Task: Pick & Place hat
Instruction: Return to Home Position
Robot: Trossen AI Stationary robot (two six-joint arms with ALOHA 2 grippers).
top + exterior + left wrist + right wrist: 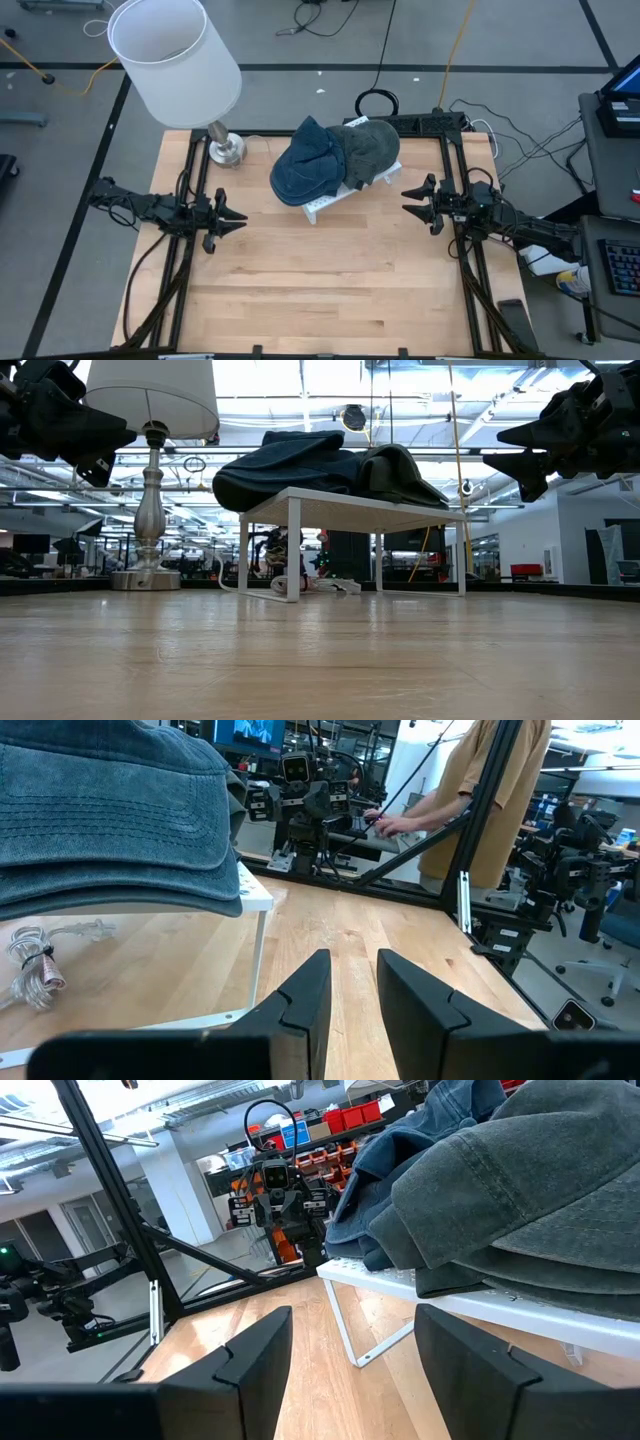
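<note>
High view: left pincer and right pincer hover parted, flanking the shelf.

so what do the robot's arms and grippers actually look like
Left arm and right arm are black, slim and jointed, with dark cables trailing from them. The left gripper and right gripper each carry two matte dark, angular fingers tapering to blunt tips. No markings visible.

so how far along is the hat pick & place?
Looks done: the blue caps lie piled on the white shelf, against a grey cap. In hand: nothing; the left gripper and right gripper are open and empty, out by the table's side edges. Left: at most settling the arms at home; no cap shows off the shelf.
</note>
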